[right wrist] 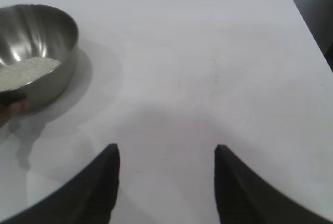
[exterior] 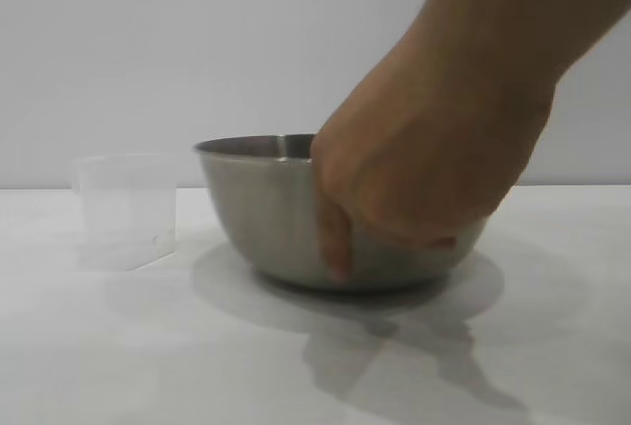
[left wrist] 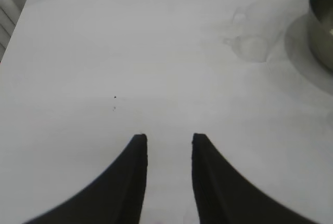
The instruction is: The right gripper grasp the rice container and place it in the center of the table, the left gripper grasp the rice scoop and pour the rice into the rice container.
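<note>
A person's hand (exterior: 424, 178) grips the bowl (exterior: 266, 208), apparently repositioning it; rice (right wrist: 26, 70) already lies inside. The cup (exterior: 126, 210) stands beside it. Left claw (left wrist: 169, 140), narrowly parted, and right claw (right wrist: 166, 151), half open, hold nothing, well short of both on the counter (right wrist: 208, 52).

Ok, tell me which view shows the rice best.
The right wrist view: the rice lies as a pale heap inside the steel mixing bowl. The exterior view shows only the bowl's outside, partly behind a person's hand; the left wrist view catches just the bowl's edge.
</note>
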